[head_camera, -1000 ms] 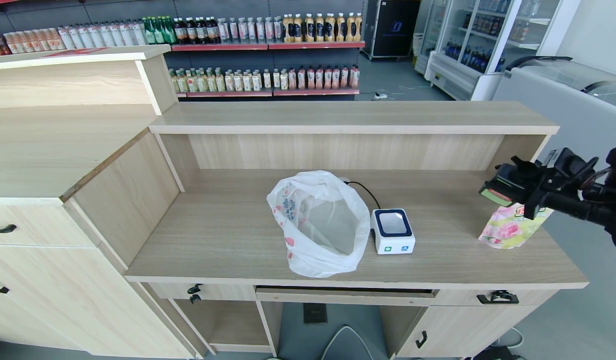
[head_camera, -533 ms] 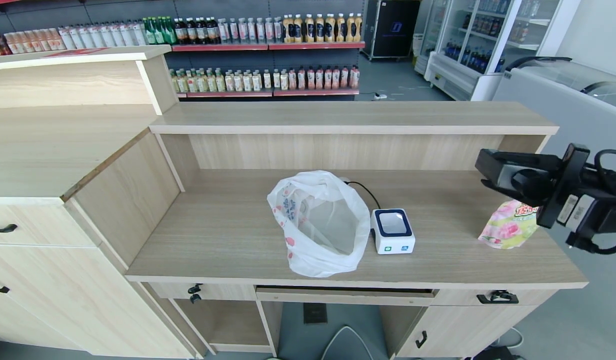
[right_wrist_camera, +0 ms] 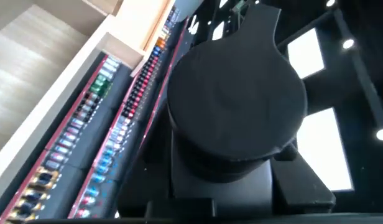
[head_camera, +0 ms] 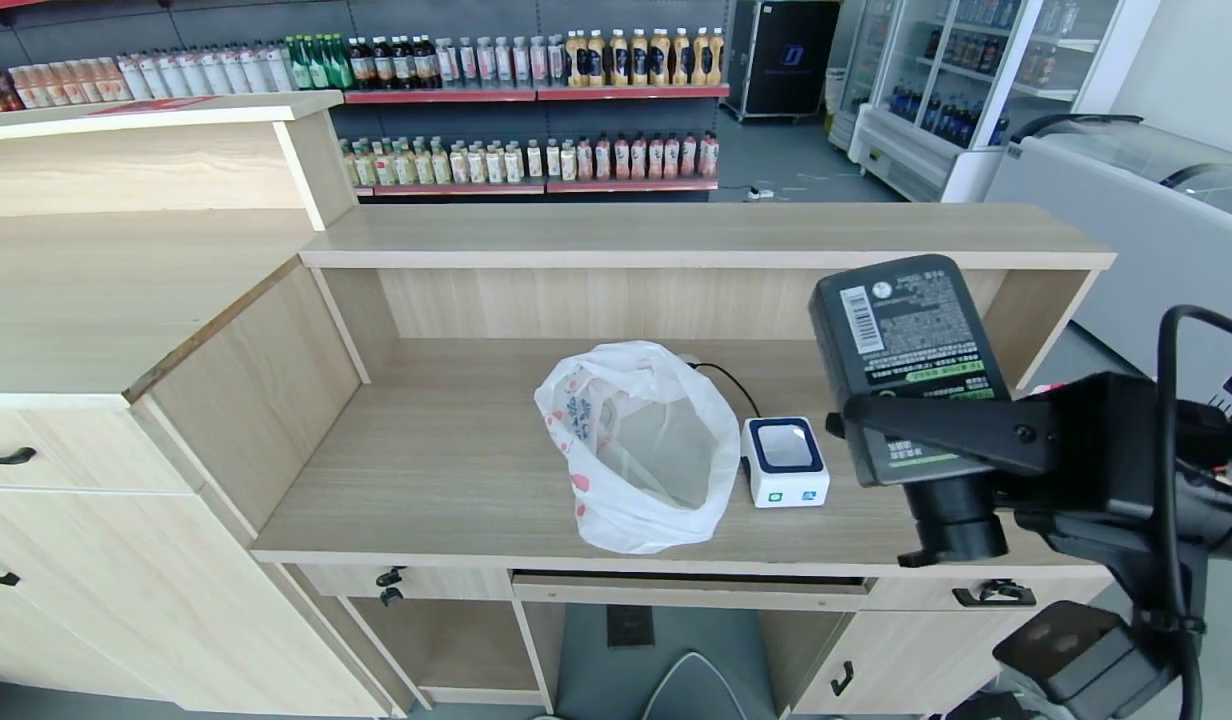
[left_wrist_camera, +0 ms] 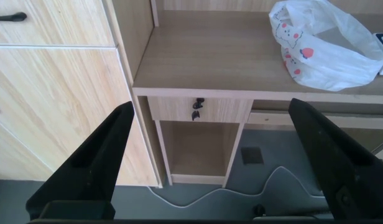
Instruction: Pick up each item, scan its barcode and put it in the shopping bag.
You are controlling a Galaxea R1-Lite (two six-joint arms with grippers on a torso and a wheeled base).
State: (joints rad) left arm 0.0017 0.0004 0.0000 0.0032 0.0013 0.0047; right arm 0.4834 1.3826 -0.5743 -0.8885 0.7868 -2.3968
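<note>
Black bottle [head_camera: 906,350] upright, cap end down

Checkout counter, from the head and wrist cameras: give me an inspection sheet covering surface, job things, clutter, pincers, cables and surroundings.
Surface: light wooden counter with drawers below.
Job's things: white shopping bag lying open on the counter; scanner close beside it; black bottle held cap down, barcode label toward the head camera.
Clutter: nothing seen.
Pincers: right pincer shut on the black bottle; left pincer open, raised before the counter front.
Cables: black scanner cable runs behind the bag; white cable on the floor under the counter.
Surroundings: shelves of bottled drinks, glass-door fridges.
</note>
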